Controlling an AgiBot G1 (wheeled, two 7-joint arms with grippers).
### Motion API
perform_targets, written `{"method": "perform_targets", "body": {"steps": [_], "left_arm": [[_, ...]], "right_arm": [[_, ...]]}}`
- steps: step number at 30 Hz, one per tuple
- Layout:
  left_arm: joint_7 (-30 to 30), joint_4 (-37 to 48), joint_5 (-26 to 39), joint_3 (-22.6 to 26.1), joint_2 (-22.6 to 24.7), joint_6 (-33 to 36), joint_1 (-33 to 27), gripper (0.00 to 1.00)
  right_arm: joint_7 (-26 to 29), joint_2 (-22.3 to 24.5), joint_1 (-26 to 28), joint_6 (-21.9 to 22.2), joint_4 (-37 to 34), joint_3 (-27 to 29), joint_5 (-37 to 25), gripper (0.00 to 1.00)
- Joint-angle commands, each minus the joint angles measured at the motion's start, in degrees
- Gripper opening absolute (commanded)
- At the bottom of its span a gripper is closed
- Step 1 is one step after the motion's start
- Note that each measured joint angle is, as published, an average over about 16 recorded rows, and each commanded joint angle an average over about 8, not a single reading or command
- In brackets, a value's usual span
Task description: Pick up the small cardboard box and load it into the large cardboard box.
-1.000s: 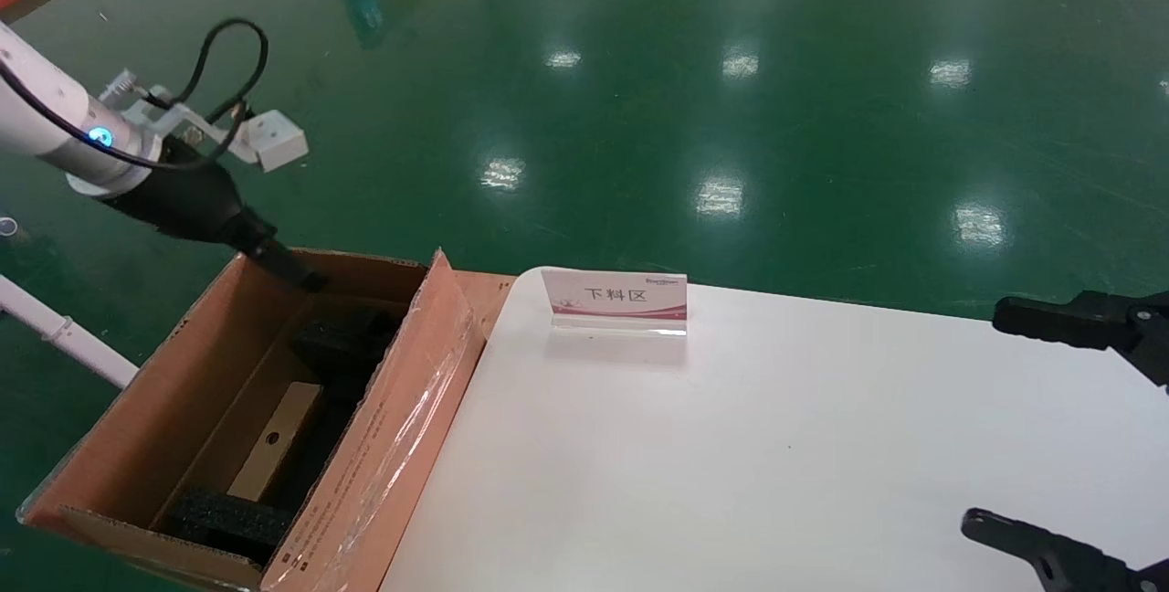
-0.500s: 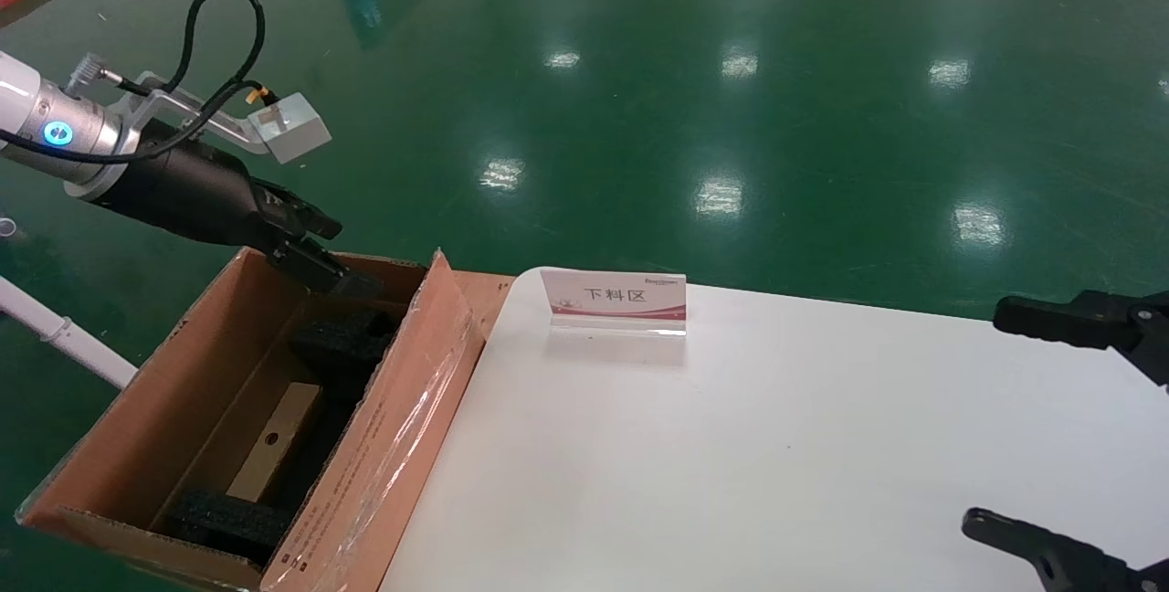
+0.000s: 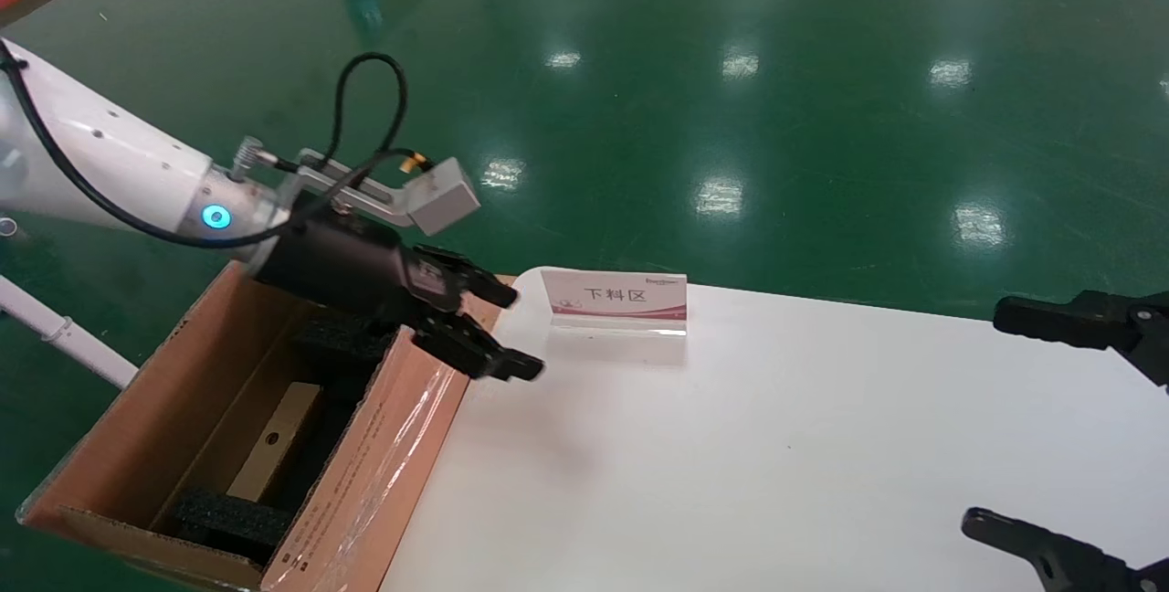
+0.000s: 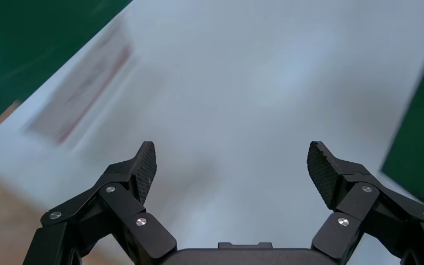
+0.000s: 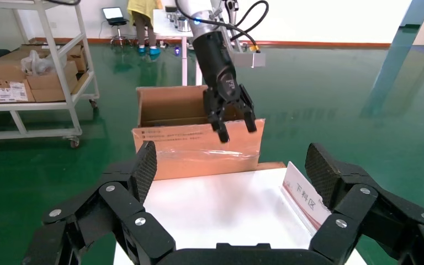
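Note:
The large cardboard box (image 3: 137, 428) stands open on the floor against the table's left end, its taped flap (image 3: 393, 446) leaning up beside the table. Inside it the small cardboard box (image 3: 283, 418) lies flat between black foam pads (image 3: 228, 519). My left gripper (image 3: 516, 327) hangs open and empty above that flap and the table's left edge. Its wrist view shows the left gripper (image 4: 232, 160) with bare white tabletop between the fingers. My right gripper (image 3: 986, 418) is parked open at the table's right side. The right wrist view shows the right gripper (image 5: 230, 157), the large cardboard box (image 5: 199, 146) and the left gripper (image 5: 234, 130).
A white table (image 3: 731, 482) carries a small standing sign (image 3: 616, 298) near its far left corner. The same sign (image 5: 306, 199) appears in the right wrist view. A white pole (image 3: 55, 332) runs left of the carton. A shelf cart (image 5: 33, 72) with cartons stands farther off on the green floor.
My left arm has swung from the large box's far rim to the right and nearer, so its open gripper now hangs over the flap and table edge. The right arm has not moved.

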Motion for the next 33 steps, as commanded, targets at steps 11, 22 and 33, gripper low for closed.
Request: {"method": "perform_targets", "body": {"steps": [11, 22, 33], "left_arm": [[2.1, -9.8, 1.1, -23.1, -1.3, 1.9, 14.3, 1.00], [4.0, -18.8, 2.1, -44.2, -2.5, 3.7, 27.4, 1.00], [5.9, -27.7, 3.1, -65.3, -3.7, 5.5, 40.5, 1.00]], "right_arm": [[0.0, 0.0, 0.0, 0.0, 0.0, 0.0, 0.0, 1.00], [0.1, -0.1, -0.1, -0.1, 0.0, 0.2, -0.1, 1.00], [0.3, -0.2, -0.1, -0.2, 0.1, 0.5, -0.3, 1.00]]}}
